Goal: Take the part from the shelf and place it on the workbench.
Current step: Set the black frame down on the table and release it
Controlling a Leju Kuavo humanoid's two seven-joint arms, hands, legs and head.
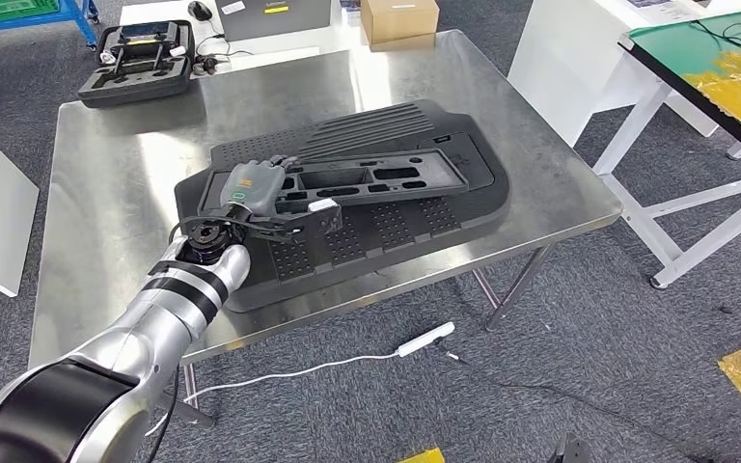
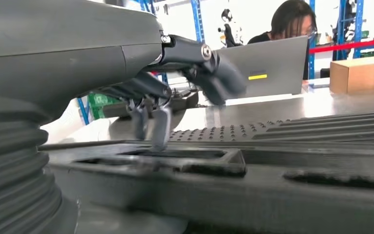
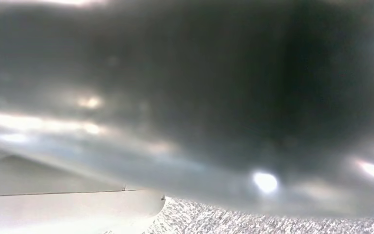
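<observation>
Head view: left hand [image 1: 251, 188] rests on part's [image 1: 386, 178] 9 o'clock end, fingers [image 2: 160, 124] open, not gripping it. Part lies on mat [image 1: 347, 246], mid-surface [image 1: 106, 193], apparently already set down. Right hand: can't tell, blurred.

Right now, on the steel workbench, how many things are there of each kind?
Large black plastic panel: 1
Long black part lying on the panel, left hand on its end: 1
Black foam case: 1
Cardboard box: 1
Total: 4
</observation>
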